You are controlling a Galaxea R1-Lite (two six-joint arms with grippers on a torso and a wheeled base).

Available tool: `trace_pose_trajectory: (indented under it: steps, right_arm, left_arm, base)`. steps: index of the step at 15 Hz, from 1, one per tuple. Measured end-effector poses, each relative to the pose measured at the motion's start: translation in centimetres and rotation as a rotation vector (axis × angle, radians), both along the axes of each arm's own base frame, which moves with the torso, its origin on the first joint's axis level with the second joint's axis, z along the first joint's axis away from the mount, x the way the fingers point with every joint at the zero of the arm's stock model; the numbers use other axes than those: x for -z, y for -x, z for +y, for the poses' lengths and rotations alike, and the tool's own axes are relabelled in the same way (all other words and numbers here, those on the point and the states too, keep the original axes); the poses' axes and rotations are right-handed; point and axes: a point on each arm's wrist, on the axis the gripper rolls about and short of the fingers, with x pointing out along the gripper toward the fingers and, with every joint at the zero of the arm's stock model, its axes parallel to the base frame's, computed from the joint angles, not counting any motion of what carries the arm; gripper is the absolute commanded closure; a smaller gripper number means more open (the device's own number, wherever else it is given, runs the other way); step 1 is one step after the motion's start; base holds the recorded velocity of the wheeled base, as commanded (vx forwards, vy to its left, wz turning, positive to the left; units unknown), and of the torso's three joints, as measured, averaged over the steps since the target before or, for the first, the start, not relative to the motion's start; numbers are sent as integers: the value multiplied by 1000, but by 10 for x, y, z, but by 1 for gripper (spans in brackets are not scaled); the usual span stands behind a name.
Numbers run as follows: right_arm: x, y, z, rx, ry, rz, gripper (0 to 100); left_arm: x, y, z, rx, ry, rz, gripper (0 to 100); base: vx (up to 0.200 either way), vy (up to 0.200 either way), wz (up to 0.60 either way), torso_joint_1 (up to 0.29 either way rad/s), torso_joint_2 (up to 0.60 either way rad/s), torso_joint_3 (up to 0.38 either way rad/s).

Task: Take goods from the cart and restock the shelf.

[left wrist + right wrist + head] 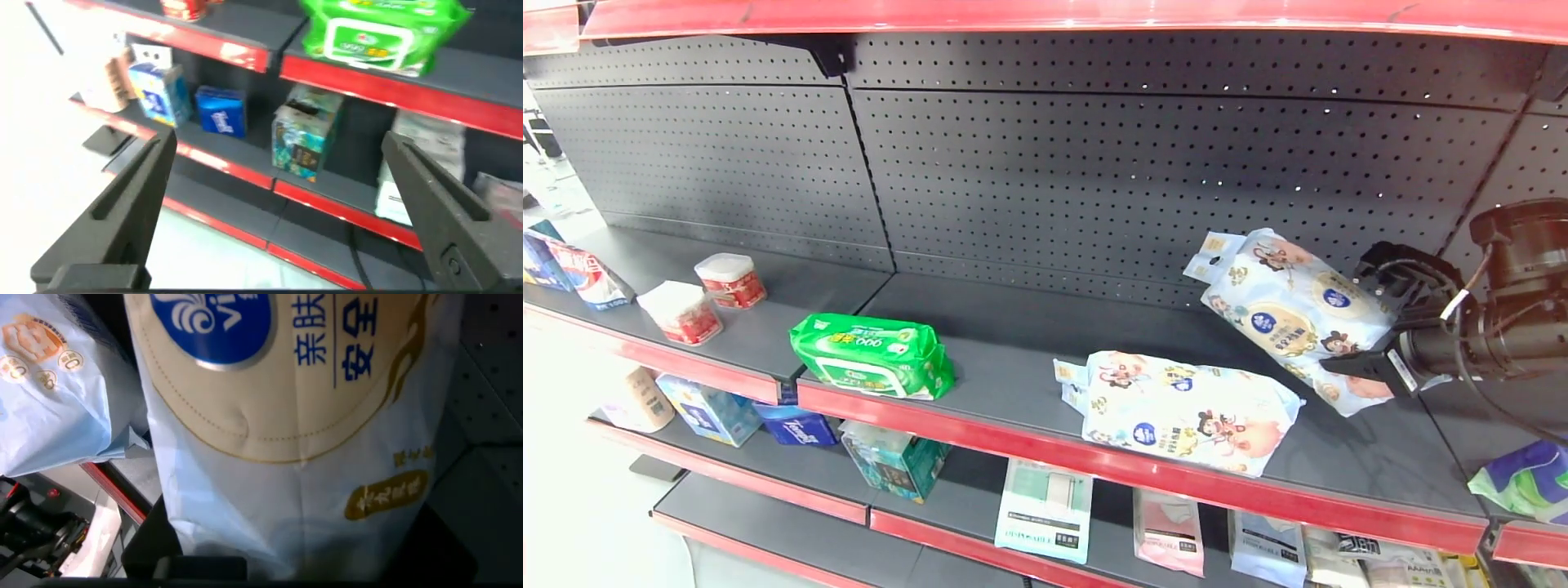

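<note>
My right gripper is shut on a pale blue cartoon-print wipes pack, holding it tilted over the right end of the dark middle shelf, close to the perforated back panel. The same pack sits right in front of the right wrist camera. A second matching pack lies flat at the shelf's front edge, just left of and below the held one; its corner is in the right wrist view. My left gripper hangs open and empty, low in front of the lower shelves.
A green wipes pack lies at the middle of the shelf. Two small red-and-white tubs and a blue pack stand further left. A blue-green bag is at the far right. Boxes and pouches line the lower shelves.
</note>
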Motion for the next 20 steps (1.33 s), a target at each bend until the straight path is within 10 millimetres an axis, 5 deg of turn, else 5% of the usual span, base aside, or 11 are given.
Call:
trace_pose_trajectory:
  steps: [6, 8, 12, 20]
  right_arm:
    - [4, 0, -2, 5, 0, 14, 100]
    - [4, 0, -2, 7, 0, 16, 100]
    - [5, -1, -4, 12, 1, 19, 100]
    - [9, -3, -4, -14, 11, 26, 100]
  left_arm:
    - [0, -2, -6, -203, 35, -90, 0]
    - [-4, -8, -6, -158, 23, -245, 0]
    - [10, -12, -7, 75, -23, -159, 0]
    - [16, -12, -6, 61, -31, -110, 0]
  base:
    - [0, 0, 0, 0, 0, 0]
    - [0, 0, 0, 0, 0, 0]
    - [0, 0, 0, 0, 0, 0]
    - [0, 0, 0, 0, 0, 0]
